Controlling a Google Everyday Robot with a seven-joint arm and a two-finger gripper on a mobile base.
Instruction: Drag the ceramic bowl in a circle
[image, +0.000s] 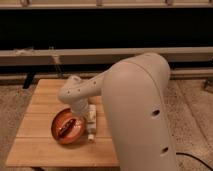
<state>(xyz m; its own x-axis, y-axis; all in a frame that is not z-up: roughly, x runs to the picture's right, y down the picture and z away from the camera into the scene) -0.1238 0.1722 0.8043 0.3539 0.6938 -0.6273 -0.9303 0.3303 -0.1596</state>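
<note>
Ceramic bowl (68, 127) on the wooden desk (35, 150), left of centre toward the front edge. Gripper (81, 114) touches the bowl's right rim. Risk: a wide arc could push the bowl off the front edge.

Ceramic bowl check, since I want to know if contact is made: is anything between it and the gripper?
Nothing. In the camera view the gripper sits right against the ceramic bowl on the wooden table, no gap showing.
</note>
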